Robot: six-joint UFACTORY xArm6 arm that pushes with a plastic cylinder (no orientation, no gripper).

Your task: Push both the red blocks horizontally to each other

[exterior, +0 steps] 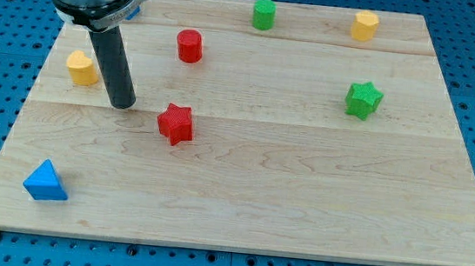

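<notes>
A red cylinder block (189, 45) stands in the upper left part of the wooden board (301, 200). A red star block (175, 123) lies below it, toward the board's middle left. My tip (122, 104) rests on the board just to the left of the red star, with a small gap between them, and below-left of the red cylinder.
A yellow block (81, 67) sits just left of the rod. A blue triangle block (45, 181) lies at the bottom left. A green cylinder (264, 14) and a yellow block (365, 26) stand at the top. A green star (363, 100) is at the right.
</notes>
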